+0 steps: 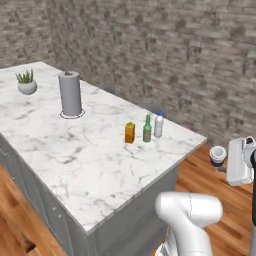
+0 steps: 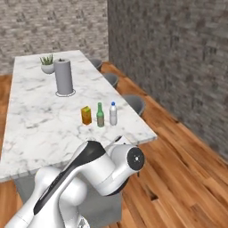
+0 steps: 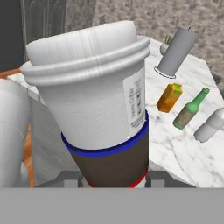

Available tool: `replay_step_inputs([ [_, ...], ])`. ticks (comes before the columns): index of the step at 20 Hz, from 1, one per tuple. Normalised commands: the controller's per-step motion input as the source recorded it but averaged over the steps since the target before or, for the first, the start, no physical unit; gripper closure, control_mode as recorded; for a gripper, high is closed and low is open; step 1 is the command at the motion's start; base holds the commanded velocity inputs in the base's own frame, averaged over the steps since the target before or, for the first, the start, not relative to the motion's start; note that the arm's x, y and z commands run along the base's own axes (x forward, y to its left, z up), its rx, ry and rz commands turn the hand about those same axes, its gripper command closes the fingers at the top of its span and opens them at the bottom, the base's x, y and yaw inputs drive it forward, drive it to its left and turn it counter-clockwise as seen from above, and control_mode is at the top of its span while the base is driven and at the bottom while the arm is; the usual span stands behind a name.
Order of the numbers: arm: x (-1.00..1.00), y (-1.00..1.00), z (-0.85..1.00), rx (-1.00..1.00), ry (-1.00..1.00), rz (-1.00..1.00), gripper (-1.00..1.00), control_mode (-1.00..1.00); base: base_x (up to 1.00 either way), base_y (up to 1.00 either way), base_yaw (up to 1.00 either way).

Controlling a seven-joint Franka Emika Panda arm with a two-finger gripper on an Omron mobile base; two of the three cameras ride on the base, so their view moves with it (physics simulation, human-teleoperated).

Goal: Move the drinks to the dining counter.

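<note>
A dark cup with a pale lid (image 3: pixel 100 109) looms close in the hand view, and my gripper (image 1: pixel 223 165) is shut on it. In the left base view the cup (image 1: pixel 218 156) hangs in the air off the near right corner of the dining counter (image 1: pixel 75 150), over the wooden floor. Three drinks stand in a row near that end of the counter: an orange carton (image 1: pixel 130 133), a green bottle (image 1: pixel 147 129) and a clear water bottle (image 1: pixel 159 124). The right base view has the same carton (image 2: pixel 86 115), green bottle (image 2: pixel 100 115) and water bottle (image 2: pixel 113 114).
A grey paper towel roll (image 1: pixel 70 94) stands upright mid-counter, and a potted plant (image 1: pixel 27 84) sits at the far end. Stools (image 2: pixel 133 103) line the counter's far side. A brick wall runs behind.
</note>
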Motion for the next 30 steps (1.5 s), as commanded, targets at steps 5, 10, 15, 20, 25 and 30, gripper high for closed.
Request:
replay_step_inputs([
  [5, 0.00, 0.00, 0.00, 0.00, 0.00, 0.00, 1.00, 1.00, 0.05, -0.42, 0.20],
  [10, 0.00, 0.00, 0.00, 0.00, 0.00, 0.00, 1.00, 1.00, 0.12, -0.56, 0.19],
  [15, 0.00, 0.00, 0.00, 0.00, 0.00, 0.00, 1.00, 1.00, 0.20, -0.51, 0.17],
  [20, 0.00, 0.00, 0.00, 0.00, 0.00, 0.00, 1.00, 1.00, 0.43, -0.13, 0.17],
  [25, 0.00, 0.00, 0.00, 0.00, 0.00, 0.00, 1.00, 1.00, 0.54, 0.00, 0.25],
  [30, 0.00, 0.00, 0.00, 0.00, 0.00, 0.00, 1.00, 1.00, 0.46, 0.00, 0.31],
])
